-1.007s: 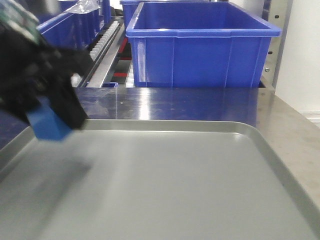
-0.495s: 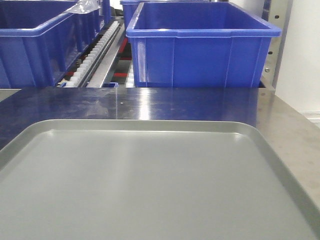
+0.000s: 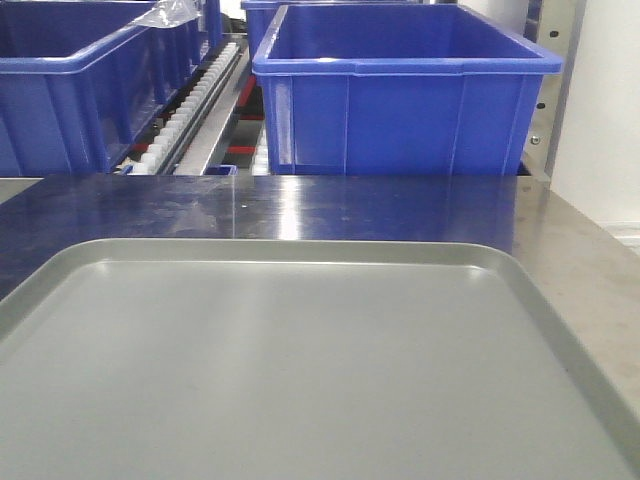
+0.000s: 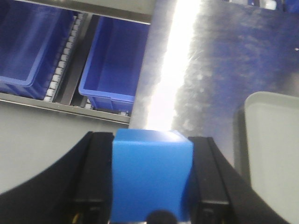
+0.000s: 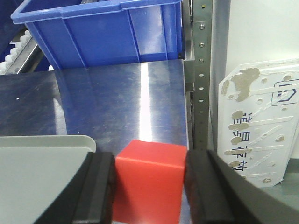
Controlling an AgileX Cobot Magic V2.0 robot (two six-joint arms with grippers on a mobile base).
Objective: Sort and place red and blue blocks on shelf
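Two grippers, both loaded. Left gripper (image 4: 150,186) clamped on blue block (image 4: 152,172), held between its black fingers above the steel tabletop (image 4: 210,70), grey tray (image 4: 271,140) near. Right gripper (image 5: 148,186) clamped on red block (image 5: 148,177); blue bin (image 5: 103,32) beyond.

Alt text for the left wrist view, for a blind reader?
The left pincer grips a bright blue block between its black fingers. Behind it lie a shiny steel tabletop, two large blue bins on the shelf at upper left, and a grey tray's corner at right.
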